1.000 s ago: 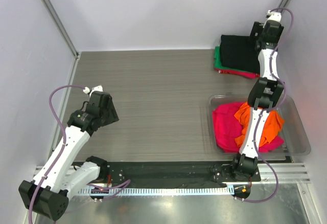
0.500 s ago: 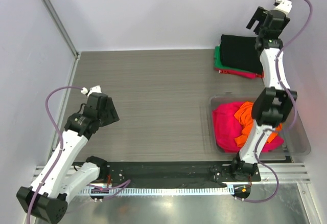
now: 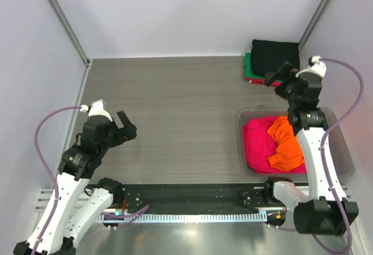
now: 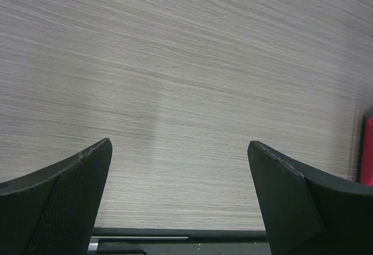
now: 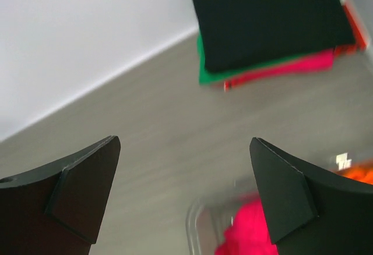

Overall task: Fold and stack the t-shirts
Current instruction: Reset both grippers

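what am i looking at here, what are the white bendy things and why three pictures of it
Those are two white robot arms, bolted at the near edge of a grey table. The wide picture looks down from above and behind them. The other two come from a small camera on each wrist, so the dark wedges at the bottom are that hand's own fingers. The left hand and the right hand are both open and hold nothing. In the far right corner lies a folded stack: a black t-shirt on top, a green one and a pink-red one beneath. Nearer, a clear bin holds a crumpled magenta t-shirt and an orange t-shirt.
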You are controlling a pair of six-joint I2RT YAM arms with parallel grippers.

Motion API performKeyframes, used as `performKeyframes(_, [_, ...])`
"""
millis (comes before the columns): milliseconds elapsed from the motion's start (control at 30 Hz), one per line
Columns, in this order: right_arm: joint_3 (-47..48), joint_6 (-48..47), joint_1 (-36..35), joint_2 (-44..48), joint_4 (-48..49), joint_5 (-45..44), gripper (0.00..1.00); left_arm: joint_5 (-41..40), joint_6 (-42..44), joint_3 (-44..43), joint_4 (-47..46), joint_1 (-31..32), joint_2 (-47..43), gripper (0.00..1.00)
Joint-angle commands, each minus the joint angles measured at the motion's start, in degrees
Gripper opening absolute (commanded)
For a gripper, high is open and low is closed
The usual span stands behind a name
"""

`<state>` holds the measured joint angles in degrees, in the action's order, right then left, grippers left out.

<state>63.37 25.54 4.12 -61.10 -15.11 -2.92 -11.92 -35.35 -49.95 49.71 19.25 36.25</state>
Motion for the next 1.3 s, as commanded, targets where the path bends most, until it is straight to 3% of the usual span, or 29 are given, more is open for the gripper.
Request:
performKeyframes(0, [-7.62,9.41,-0.08,6.42,-4.21,6.26,1.00,0.76,0.46,0.03,-2.08,0.18,-0.04,1.00])
performKeyframes(133, [-15.02,12.24,0.01,13.54,-7.73,6.27,1.00,0.06,0.46,0.21,-2.17,0.27,-1.35,1.00])
performKeyframes(267, [-19.69,12.87,0.01,20.93,-10.90,-1.63,1.00,-1.69,0.81,-1.19,-0.15,0.27,-1.80,1.00])
performKeyframes(500, [-18.64,12.60,0.01,19.53,-17.67,-9.82,1.00,-5.74,0.29,-2.78,2.58,0.18,-4.96,0.98])
performKeyframes(1267, [-22.42,9.63,0.01,18.12,-16.35,-9.13,1.00,-5.92,0.37,-1.11,1.09,1.50,-5.93,0.95])
